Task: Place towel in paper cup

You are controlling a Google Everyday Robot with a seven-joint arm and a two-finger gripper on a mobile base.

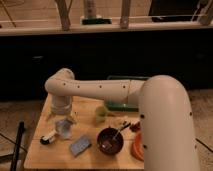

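Note:
My arm reaches from the right foreground across the wooden table (40, 155) and bends down at the left. The gripper (63, 118) hangs over the table's left part. Right under it stands a pale grey-white shape (64, 128) that looks like the paper cup. I cannot tell the towel apart from the cup or the gripper; it may be at the gripper or in the cup. The gripper is directly above this pale shape, well clear of it.
A yellow-green cup (101, 113) stands mid-table. A dark brown bowl (110, 140) with a utensil sits in front of it. A blue-grey sponge-like pad (80, 146) lies near the front. An orange plate (137, 146) is at the right, and a small black-and-white object (47, 138) at the left.

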